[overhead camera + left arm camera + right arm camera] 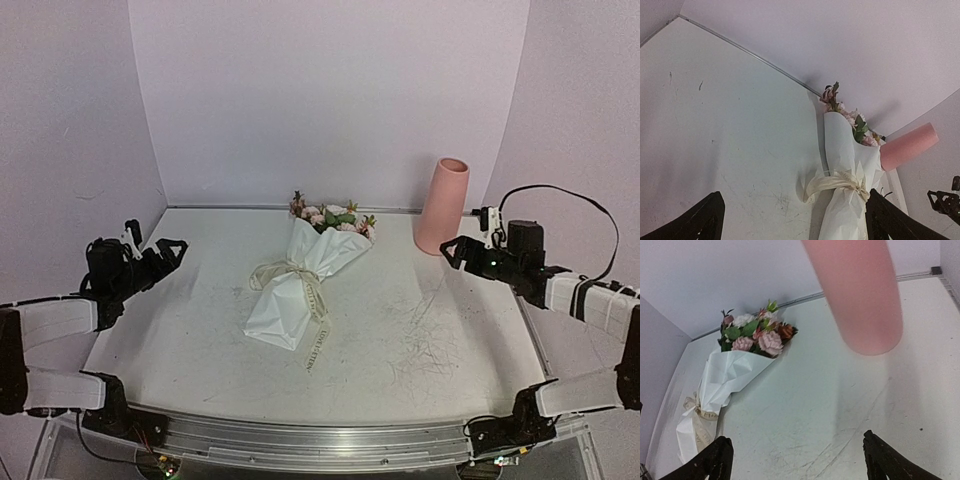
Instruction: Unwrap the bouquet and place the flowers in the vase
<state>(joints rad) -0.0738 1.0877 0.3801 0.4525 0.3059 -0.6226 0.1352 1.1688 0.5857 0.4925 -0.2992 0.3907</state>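
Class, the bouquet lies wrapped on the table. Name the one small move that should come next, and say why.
Probably move the left pincer toward the ribbon: it binds the bouquet shut, the right pincer hovers by the vase, and both stand open, empty.

I see the bouquet wrapped in crinkly white paper, with a soft cream ribbon. The vase looks smooth and dull. The white table looks scratched and scuffed.

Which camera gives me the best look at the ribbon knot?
Left wrist: the ribbon knot is close and unobstructed. Top external shows it smaller, with its trailing tail; right wrist catches only its edge.
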